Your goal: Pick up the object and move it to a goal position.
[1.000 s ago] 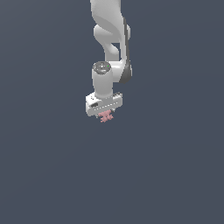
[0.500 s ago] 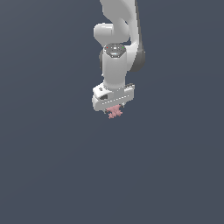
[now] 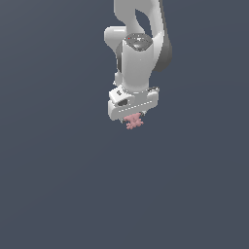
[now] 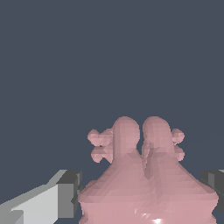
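Note:
The object (image 3: 133, 121) is a small pink knobbly piece hanging just under the white gripper (image 3: 132, 118), which is shut on it. The white arm comes down from the top of the exterior view, and the gripper's own fingers are mostly hidden behind its body there. In the wrist view the object (image 4: 144, 175) fills the near field as a large pink lump with small lobes, held between a white and grey finger (image 4: 65, 194) and the dark finger (image 4: 215, 180) on the other side.
A plain dark grey-blue surface (image 3: 58, 185) surrounds the arm in both views. No other objects, edges or a goal marker are visible.
The arm has carried the pink object toward the exterior view's right and slightly closer, and the wrist has turned. The grip on the object is unchanged.

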Controlling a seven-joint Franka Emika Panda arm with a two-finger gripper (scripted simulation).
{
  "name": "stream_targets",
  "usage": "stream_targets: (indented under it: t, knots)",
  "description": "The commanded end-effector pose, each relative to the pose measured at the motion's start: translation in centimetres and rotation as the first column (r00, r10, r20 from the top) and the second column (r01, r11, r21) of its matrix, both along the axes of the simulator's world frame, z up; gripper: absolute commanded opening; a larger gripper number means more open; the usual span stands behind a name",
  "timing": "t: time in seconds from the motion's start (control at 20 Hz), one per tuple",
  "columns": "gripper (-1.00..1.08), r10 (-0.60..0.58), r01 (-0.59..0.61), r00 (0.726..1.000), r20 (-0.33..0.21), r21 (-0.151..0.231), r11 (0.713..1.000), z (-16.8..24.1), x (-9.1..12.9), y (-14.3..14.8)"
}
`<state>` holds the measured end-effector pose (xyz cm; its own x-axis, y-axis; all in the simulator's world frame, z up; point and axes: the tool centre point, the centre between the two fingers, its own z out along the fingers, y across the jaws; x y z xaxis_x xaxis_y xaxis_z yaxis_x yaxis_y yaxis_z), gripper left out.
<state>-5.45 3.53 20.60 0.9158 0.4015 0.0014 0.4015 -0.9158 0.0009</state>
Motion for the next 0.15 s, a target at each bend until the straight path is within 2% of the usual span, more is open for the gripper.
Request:
stream_targets:
  t: [0.0, 0.1]
  knots:
    - [-1.00, -0.001, 0.001, 1.000, -0.001, 0.000, 1.000, 0.39, 0.19, 0.24]
    - [-1.00, -0.001, 0.001, 1.000, -0.001, 0.000, 1.000, 0.47, 0.24, 0.29]
